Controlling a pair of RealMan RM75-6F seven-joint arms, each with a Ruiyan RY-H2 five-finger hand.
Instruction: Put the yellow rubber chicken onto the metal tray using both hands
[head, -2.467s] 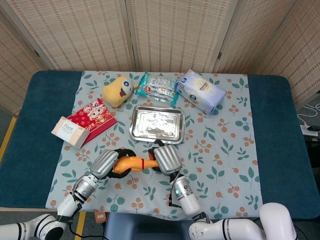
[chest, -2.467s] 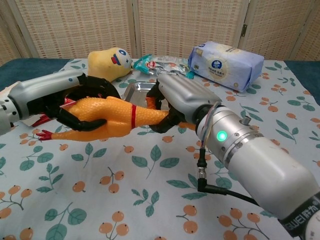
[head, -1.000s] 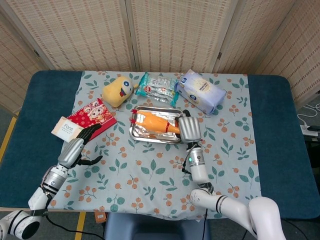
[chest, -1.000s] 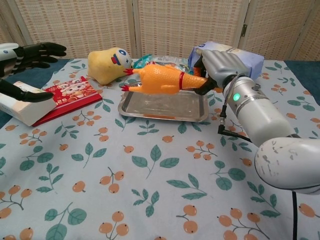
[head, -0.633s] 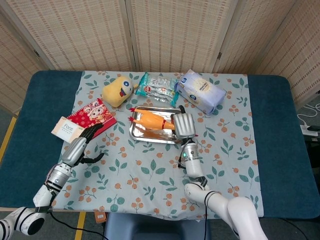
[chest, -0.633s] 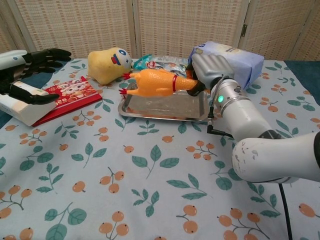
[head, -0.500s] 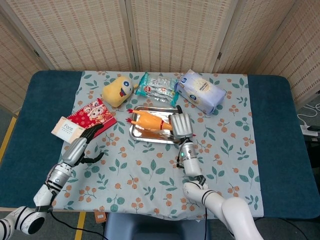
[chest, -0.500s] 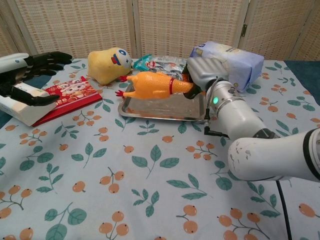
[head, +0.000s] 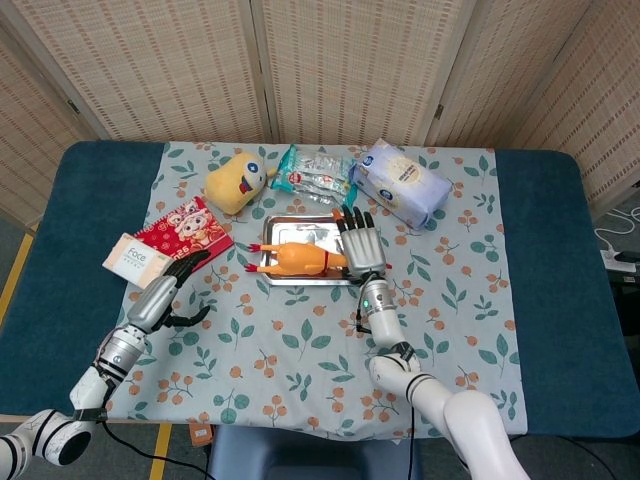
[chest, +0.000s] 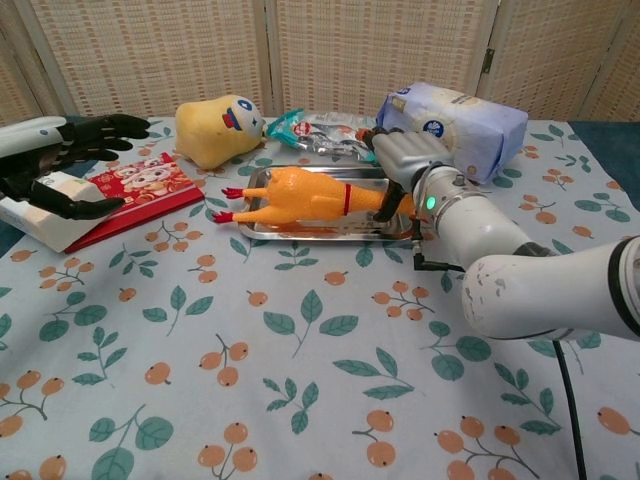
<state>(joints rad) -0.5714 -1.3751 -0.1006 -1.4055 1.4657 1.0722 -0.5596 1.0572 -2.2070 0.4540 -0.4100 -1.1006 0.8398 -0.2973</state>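
Chicken (head: 296, 260) first: the yellow rubber chicken lies along the metal tray (head: 283, 225), its long axis running left to right across the counter (head: 440, 300). Its red feet (chest: 228, 203) point to the robot's left and stick out past the tray's left rim, while its neck end points right, under the right robot hand (head: 363, 245). In the chest view the body (chest: 300, 196) is plump and orange-yellow, with a thin red band near the neck; the head is hidden behind the right robot hand (chest: 400, 160), so it cannot be made out.

The right robot hand sits at the tray's right end with fingers spread flat and wide in the head view, holding nothing that can be seen (whether the palm touches the neck cannot be told). The left robot hand (head: 170, 290) is well apart from the tray, over the counter's left part near a red packet (head: 185, 232) and a white box (head: 140, 262); its dark fingers are apart and it grips nothing. In the chest view that robot hand (chest: 60, 160) is cut off at the frame's left edge.

Behind the tray lie a yellow plush toy (head: 236, 182), a clear snack bag (head: 318, 177) and a blue-white tissue pack (head: 402, 184).
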